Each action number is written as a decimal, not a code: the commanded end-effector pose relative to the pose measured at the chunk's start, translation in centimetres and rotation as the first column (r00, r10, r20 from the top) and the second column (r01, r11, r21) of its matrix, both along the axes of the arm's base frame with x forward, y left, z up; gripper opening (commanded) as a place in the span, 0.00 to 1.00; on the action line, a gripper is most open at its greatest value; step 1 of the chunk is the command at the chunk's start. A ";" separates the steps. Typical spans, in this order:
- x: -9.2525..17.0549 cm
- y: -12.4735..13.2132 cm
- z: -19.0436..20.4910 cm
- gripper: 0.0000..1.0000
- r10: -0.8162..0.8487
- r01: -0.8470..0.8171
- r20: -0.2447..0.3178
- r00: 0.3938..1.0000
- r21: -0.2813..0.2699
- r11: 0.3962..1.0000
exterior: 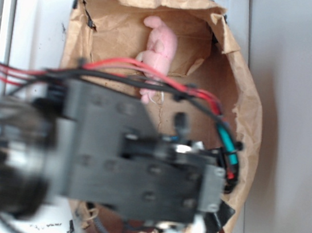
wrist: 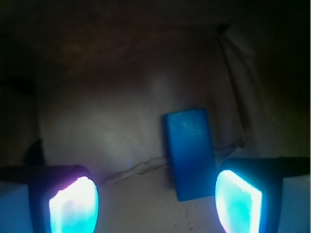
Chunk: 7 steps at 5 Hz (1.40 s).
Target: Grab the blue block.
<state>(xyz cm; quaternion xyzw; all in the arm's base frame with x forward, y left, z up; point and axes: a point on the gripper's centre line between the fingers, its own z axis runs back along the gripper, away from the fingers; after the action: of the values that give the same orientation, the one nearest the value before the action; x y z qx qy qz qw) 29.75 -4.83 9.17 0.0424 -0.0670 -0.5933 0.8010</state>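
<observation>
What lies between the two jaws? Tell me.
In the wrist view, the blue block lies between the open jaws of the gripper, close to the right one. A raised crease in the paper runs across the bag floor to the block; the rest is bare.

Crumpled matt brown paper bag [exterior: 248, 111], fuzzy pink plush toy [exterior: 160, 48], smooth blue block [wrist: 190, 151]

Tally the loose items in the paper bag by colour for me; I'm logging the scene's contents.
Blue: 1, the blue block, lying flat between the open hand's fingertips, nearer the right one.
Pink: 1, the pink plush toy at the bag's far end.
Total: 2
</observation>
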 end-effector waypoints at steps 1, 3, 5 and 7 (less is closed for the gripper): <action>1.3 0.1 -2.4 1.00 -0.024 0.024 -0.033 0.999 0.029 0.999; 1.6 0.5 -5.7 1.00 -0.062 0.063 -0.035 0.998 0.039 0.997; 0.9 -0.8 -7.6 1.00 -0.093 0.098 -0.091 0.992 0.052 0.994; 1.3 0.0 -7.0 0.00 -0.066 0.069 -0.082 0.994 0.044 0.997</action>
<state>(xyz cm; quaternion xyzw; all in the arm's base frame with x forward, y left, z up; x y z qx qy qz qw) 32.15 -3.61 2.12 0.0335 -0.0223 -0.6174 0.7856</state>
